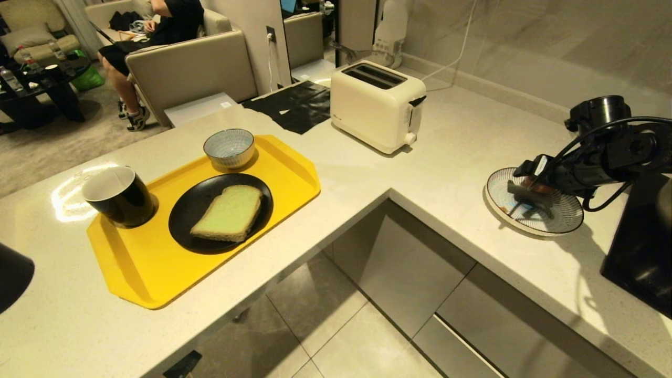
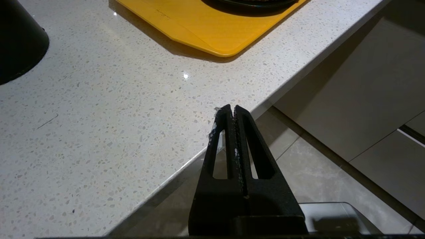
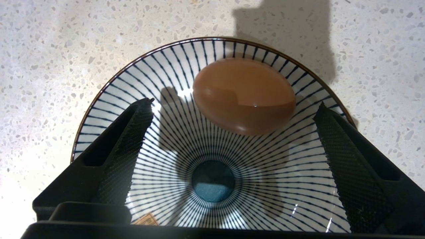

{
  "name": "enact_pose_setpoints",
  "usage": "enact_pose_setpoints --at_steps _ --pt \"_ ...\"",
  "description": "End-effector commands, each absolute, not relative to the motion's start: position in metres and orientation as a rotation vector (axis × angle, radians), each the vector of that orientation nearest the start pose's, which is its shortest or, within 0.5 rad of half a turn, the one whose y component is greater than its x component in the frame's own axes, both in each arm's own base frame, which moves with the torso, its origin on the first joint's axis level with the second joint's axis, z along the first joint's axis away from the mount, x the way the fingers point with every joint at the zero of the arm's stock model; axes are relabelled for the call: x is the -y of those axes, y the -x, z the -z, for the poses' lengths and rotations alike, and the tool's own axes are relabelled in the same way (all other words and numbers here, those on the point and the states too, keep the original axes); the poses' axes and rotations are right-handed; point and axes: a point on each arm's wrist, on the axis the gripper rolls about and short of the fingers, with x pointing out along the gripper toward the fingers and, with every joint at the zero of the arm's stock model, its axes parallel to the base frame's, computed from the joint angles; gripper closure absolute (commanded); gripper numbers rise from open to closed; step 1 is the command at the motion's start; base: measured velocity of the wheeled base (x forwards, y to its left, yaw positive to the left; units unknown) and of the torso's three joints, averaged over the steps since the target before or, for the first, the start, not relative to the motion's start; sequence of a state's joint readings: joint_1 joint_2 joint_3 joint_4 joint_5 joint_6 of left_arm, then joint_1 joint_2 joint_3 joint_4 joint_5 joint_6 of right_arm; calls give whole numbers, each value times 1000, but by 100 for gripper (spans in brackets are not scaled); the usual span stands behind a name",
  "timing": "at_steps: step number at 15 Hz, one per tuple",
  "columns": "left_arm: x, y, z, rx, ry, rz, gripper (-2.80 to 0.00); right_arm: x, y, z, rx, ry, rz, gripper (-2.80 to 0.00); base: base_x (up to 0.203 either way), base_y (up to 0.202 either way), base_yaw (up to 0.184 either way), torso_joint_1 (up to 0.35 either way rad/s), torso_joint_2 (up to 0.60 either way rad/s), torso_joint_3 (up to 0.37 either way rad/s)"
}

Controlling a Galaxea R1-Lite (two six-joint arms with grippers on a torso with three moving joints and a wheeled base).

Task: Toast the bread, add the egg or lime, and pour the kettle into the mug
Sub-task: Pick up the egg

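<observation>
my right gripper [image 3: 232, 109] hangs wide open, empty, over smooth orange-brown egg [image 3: 244, 96] nr striped plate's [image 3: 99, 109] rim; i'd centre, descend, close gently.

Pale speckled L-shaped countertop [image 1: 462, 157]. Yellow tray [image 1: 157, 273] on left run, near front edge. On tray: black plate [image 1: 184, 220] at centre, small blue-and-white striped bowl [image 1: 229, 148] at far corner. White two-slot toaster [image 1: 376, 105] at inner corner, cord running up wall. Black mat [image 1: 294, 105] just left of toaster. Striped plate [image 1: 556, 223] on right run. Person seated on beige sofa [image 1: 189, 68] in background.
</observation>
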State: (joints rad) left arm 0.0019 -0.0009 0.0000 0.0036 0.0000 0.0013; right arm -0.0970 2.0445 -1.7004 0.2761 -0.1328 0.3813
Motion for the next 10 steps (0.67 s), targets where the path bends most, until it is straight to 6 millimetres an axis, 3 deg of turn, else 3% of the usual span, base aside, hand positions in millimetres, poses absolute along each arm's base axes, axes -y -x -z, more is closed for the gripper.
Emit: enact_pose_setpoints --at_steps 1,10 --pt "0 23 -75 -2 -2 -2 0 43 -408 -220 -571 -358 339 -280 0 0 0 0 0 0" --pt "0 23 -75 -3 -2 -3 0 44 -413 -213 -584 -357 341 -280 0 0 0 0 0 0"
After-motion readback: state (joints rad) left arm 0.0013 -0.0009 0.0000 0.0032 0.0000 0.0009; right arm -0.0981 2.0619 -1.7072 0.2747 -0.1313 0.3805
